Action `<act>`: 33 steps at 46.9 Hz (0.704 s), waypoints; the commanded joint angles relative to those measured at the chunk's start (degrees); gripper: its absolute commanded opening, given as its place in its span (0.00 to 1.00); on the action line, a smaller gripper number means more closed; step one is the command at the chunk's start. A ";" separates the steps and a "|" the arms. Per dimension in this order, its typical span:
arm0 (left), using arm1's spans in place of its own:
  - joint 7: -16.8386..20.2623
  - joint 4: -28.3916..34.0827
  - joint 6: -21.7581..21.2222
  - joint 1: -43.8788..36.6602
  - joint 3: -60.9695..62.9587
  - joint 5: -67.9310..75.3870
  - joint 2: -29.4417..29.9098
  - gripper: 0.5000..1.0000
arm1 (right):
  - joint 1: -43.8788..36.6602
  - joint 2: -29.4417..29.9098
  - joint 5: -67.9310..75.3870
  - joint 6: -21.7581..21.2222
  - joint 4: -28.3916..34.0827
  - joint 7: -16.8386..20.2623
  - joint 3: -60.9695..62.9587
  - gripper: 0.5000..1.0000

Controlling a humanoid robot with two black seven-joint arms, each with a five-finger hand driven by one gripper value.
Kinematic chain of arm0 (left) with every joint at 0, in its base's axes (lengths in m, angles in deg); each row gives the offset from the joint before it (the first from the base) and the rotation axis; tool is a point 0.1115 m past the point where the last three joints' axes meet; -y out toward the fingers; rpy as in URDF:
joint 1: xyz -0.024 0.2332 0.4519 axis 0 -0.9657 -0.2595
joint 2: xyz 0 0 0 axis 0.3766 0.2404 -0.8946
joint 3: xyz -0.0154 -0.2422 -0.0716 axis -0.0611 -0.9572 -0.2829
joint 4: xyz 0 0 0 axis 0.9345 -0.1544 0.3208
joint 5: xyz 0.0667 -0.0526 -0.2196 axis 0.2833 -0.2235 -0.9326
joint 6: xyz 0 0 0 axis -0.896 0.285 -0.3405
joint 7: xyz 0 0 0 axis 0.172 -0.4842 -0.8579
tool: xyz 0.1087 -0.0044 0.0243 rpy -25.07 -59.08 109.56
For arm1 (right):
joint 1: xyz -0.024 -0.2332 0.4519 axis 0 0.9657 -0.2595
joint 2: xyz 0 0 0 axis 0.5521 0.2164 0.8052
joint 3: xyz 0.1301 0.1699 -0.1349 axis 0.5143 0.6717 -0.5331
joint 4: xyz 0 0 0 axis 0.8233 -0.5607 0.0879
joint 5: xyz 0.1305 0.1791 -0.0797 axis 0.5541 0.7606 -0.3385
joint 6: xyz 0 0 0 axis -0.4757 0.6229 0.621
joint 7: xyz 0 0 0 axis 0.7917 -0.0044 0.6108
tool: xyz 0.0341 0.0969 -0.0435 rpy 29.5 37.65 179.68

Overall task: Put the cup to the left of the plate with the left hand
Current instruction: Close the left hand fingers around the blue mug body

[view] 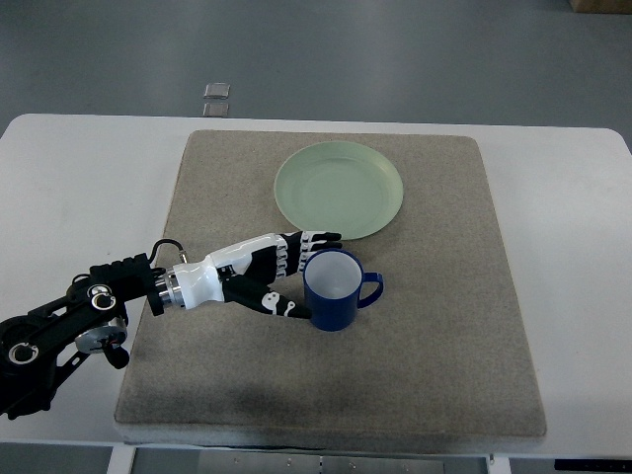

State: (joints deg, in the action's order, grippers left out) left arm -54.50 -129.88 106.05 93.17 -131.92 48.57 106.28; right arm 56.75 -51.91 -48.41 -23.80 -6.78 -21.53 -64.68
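grey mat (444,326) | cup (334,290) (blue) right of left robot hand (272,276) | fingers open around it

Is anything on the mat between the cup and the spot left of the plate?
Nothing visible. The blue cup sits below the green plate, with the left hand at its side. The mat left of the plate is bare.

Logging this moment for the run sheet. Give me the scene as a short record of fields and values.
surface: grey mat on a white table
plate: pale green plate, empty, toward the far middle of the mat
cup: blue cup, upright, empty, handle pointing right, standing nearer than the plate
left hand: left hand at the cup's left side, fingers open around it
right hand: not in view
task state: cup not yet left of the plate
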 commanded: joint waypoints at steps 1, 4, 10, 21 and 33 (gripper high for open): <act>0.00 0.58 -0.04 0.46 0.01 0.59 -0.46 0.99 | 0.00 0.00 0.00 -0.05 0.00 -0.06 0.00 0.86; 0.00 0.93 -0.04 0.72 0.01 0.59 -1.25 0.99 | 0.00 0.00 0.00 0.04 0.00 0.03 0.00 0.86; -0.09 1.81 -0.21 0.98 0.01 0.59 -2.04 0.99 | 0.00 0.00 0.00 0.04 0.00 0.03 0.00 0.86; -0.18 2.25 -0.30 1.42 0.01 0.59 -2.48 0.96 | 0.00 0.00 0.00 0.04 0.00 -0.06 0.00 0.86; -0.18 2.25 -0.04 1.42 0.27 0.59 -2.48 0.79 | 0.00 0.00 0.00 0.04 0.00 0.03 0.00 0.86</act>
State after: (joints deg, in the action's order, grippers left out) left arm -54.68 -127.62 105.99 94.59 -131.72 49.17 103.80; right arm 56.75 -51.91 -48.41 -23.77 -6.78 -21.55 -64.68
